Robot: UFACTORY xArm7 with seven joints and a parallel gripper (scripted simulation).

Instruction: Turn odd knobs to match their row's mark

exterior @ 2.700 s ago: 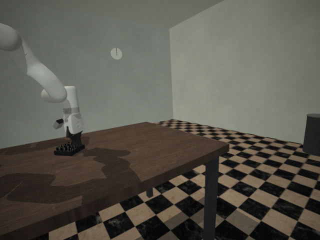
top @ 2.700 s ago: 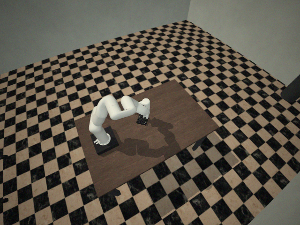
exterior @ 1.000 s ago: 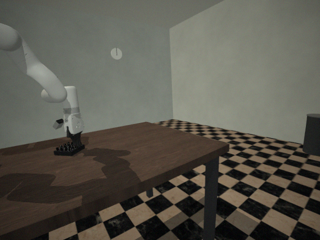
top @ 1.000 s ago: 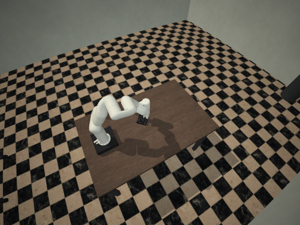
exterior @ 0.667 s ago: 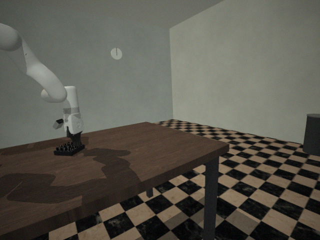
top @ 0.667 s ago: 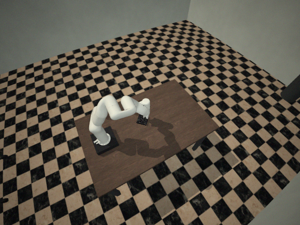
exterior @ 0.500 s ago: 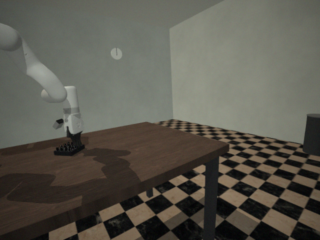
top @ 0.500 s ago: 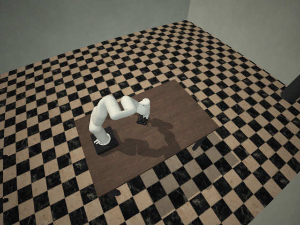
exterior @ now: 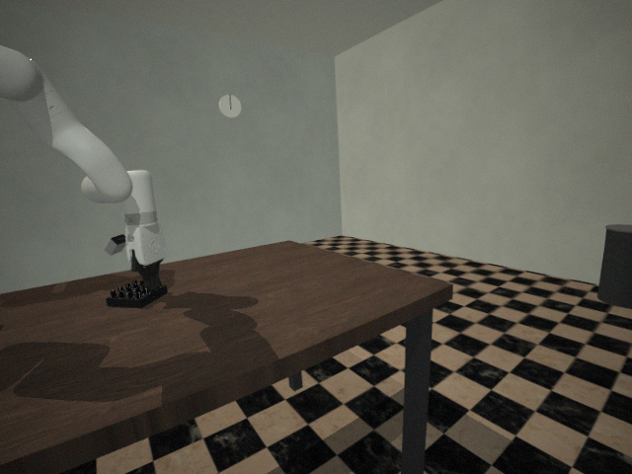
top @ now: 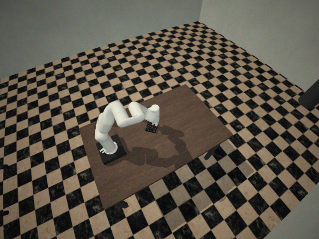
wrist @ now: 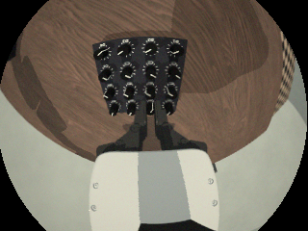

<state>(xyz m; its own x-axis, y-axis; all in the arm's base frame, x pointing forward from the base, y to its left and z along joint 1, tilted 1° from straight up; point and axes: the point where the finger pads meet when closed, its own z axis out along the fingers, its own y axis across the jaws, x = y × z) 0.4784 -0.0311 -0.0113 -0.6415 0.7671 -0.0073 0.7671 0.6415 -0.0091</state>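
The black knob box [top: 150, 127] [exterior: 134, 295] [wrist: 141, 71] stands flat on the brown table [top: 193, 115] [exterior: 306, 285] [wrist: 77, 45], with four rows of four small black knobs with white lines. My gripper [top: 154, 125] [exterior: 151, 281] [wrist: 150, 108] points straight down over the edge of the box nearest the wrist camera. Its two dark fingers are closed around one knob [wrist: 150, 107], the third from the left of the nearest row in the wrist view. The printed names and the socket are too small to read.
The arm's black base plate [top: 111, 154] sits on the table left of the box. A dark cylinder [exterior: 617, 265] [top: 310, 95] stands on the checkered floor at the far right. The table edge lies well away from the box.
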